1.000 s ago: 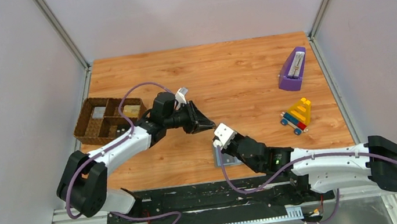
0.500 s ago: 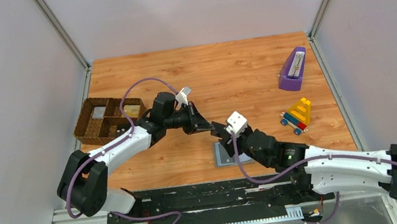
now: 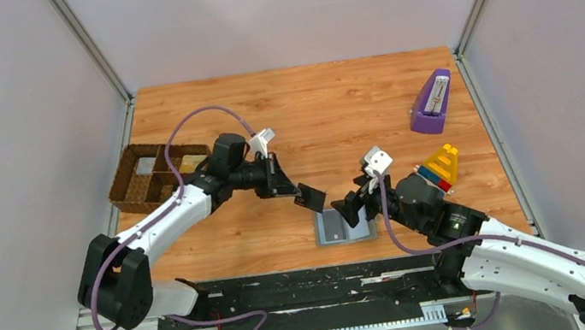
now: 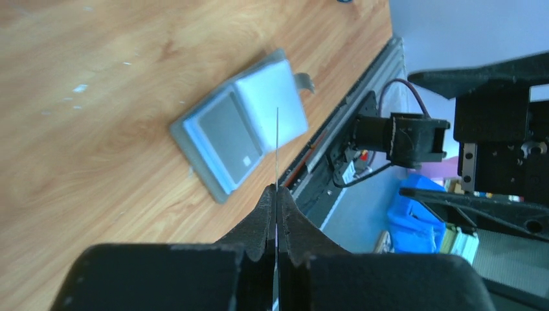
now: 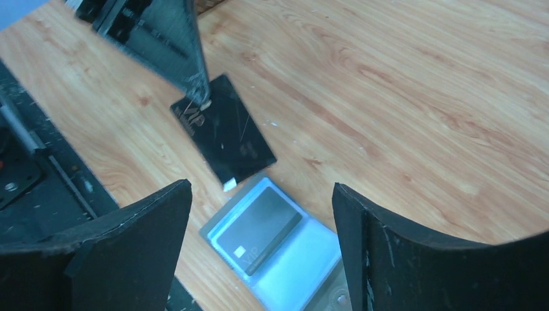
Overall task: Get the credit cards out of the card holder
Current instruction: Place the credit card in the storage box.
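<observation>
The card holder [image 3: 343, 225] lies open on the wood near the front edge, pale blue-grey inside. One dark grey credit card [image 5: 259, 230] sits in its left pocket [image 4: 228, 139]. My left gripper [image 3: 295, 192] is shut on a black credit card [image 3: 309, 198], holding it in the air just left of and above the holder. That black card [image 5: 223, 129] shows flat in the right wrist view and edge-on as a thin line [image 4: 277, 149] in the left wrist view. My right gripper [image 3: 354, 208] hovers open over the holder's right side, with nothing between its fingers [image 5: 414, 253].
A brown woven divided tray [image 3: 157, 177] stands at the left edge, with cards in its compartments. A purple wedge-shaped object [image 3: 432, 102] and a coloured block toy [image 3: 439, 168] stand at the right. The black mounting rail [image 3: 289, 290] runs along the near edge.
The black card passed from my right gripper to my left. The left gripper shut on it and drew back left; the right gripper opened and pulled away to the right.
</observation>
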Controlling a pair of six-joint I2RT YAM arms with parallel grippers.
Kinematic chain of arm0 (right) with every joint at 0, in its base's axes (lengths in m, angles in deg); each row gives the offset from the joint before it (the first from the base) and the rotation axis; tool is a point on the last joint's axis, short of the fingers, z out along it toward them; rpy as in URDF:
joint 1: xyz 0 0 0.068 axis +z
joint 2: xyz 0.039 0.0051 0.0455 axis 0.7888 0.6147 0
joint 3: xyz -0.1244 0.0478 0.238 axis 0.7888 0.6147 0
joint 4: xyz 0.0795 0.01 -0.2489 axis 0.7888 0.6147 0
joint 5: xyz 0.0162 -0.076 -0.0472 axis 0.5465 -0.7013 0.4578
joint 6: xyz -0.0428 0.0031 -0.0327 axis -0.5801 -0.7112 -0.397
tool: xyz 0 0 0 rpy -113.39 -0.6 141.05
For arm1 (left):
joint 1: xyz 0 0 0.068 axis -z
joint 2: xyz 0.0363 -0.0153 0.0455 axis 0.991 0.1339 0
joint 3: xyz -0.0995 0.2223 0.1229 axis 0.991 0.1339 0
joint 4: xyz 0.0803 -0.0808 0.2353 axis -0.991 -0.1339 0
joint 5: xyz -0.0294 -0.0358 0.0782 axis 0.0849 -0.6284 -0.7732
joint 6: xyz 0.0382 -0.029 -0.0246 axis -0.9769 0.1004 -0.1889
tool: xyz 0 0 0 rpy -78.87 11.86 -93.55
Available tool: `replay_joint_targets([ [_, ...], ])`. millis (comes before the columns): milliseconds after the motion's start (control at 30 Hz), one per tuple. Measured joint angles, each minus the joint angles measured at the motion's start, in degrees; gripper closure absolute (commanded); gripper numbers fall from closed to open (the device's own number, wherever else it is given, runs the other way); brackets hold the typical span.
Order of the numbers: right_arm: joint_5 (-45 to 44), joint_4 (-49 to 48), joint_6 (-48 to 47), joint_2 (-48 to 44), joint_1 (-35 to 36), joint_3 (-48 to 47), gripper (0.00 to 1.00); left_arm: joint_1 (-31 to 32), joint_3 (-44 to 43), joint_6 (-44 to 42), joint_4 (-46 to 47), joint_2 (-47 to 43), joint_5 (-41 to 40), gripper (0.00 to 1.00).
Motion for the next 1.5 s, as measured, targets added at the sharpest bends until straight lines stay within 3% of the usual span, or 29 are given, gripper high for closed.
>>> replay_joint_targets([
  [100, 3.1, 0.48, 1.16, -0.39, -0.07, 0.0, 0.14, -4.5, -1.38, -4.17, -4.42, -1.14, 0.61, 1.0],
  [200, 5.86, 0.85, 2.67, 0.5, -0.07, 0.0, 0.0, -9.73, -4.5, -8.98, -10.08, -1.66, 1.22, 1.0],
  [400, 10.88, 0.98, 4.39, 3.06, -0.07, 0.0, 0.0, -23.02, -11.34, -22.56, -21.51, -2.32, 4.0, 1.0],
  [633, 14.4, 0.37, 6.12, 2.89, -0.07, 0.42, 0.0, -33.33, -18.91, -36.57, -33.42, -4.24, -3.08, 1.0],
  [833, 17.92, 0.98, 7.08, 1.64, -0.07, 0.83, 0.0, -41.62, -30.1, -45.81, -40.85, 3.52, -4.83, 1.0],
  [967, 19.8, 2.4, 7.08, 0.17, -0.07, 0.83, 0.0, -48.35, -30.34, -48.43, -43.6, 8.35, -5.53, 1.0],
  [1133, 21.16, 2.64, 7.08, 0.28, -0.07, 0.83, 0.0, -52.09, -28.15, -49.11, -45.4, 8.76, -7.19, 1.0],
  [1500, 22.27, 3.1, 6.84, 2.29, -0.07, 0.83, 0.0, -52.52, -30.69, -49.29, -48.61, 11.41, -8.72, 1.0],
])
